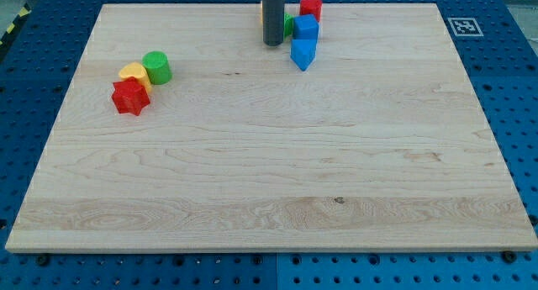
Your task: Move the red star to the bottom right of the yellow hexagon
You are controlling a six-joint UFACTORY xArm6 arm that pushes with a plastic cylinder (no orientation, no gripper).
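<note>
The red star (130, 97) lies at the view's left on the wooden board (269, 181). It touches the yellow hexagon (133, 72) just above it, at that block's lower left. A green cylinder (156, 67) stands against the yellow hexagon's right side. My tip (273, 43) is at the view's top centre, far to the right of the red star, just left of a cluster of blocks.
Near the tip at the top centre are a blue cube (305, 27), a blue pointed block (303, 53) below it, a red cylinder (311, 7), a green block (288, 24) and an orange piece (261, 10) partly hidden behind the rod. A black-and-white marker (463, 26) sits at the board's top right corner.
</note>
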